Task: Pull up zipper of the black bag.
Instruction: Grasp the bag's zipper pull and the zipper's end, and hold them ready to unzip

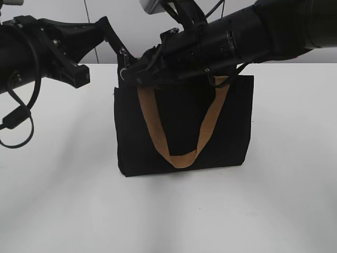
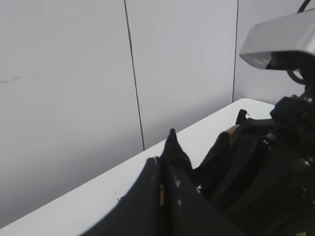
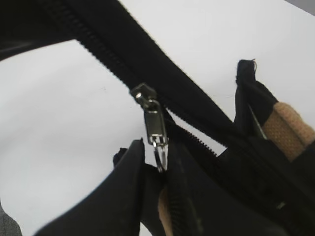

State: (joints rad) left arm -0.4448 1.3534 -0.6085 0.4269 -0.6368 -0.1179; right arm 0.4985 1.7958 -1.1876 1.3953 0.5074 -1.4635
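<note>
We've got the black bag (image 1: 184,126) upright on the white counter (image 1: 63,200), tan handle (image 1: 184,155) hanging down its front. Both arms meet at the bag's top left corner. Right wrist cam shows the zipper (image 3: 153,120) close up: silver pull hangs just above the right gripper (image 3: 160,164), w/ the pull's lower end tucked between the two fingers (image 3: 130,177), which are still a little open around it, closing. Zip teeth run diagonally from upper left of that view down to lower right, toward the far end w/ a tan tab; the long axis follows the bag's top rim. Teeth look split below the slider, so part of the rim seems unzipped, but we can't tell how much. Left gripper (image 2: 170,147) sits at the bag's corner, fingers look pressed together around fabric there, prob. bracing it. Right arm is the one on the pull; next move likely needs travel along the rim line while left holds the corner taut.
</note>
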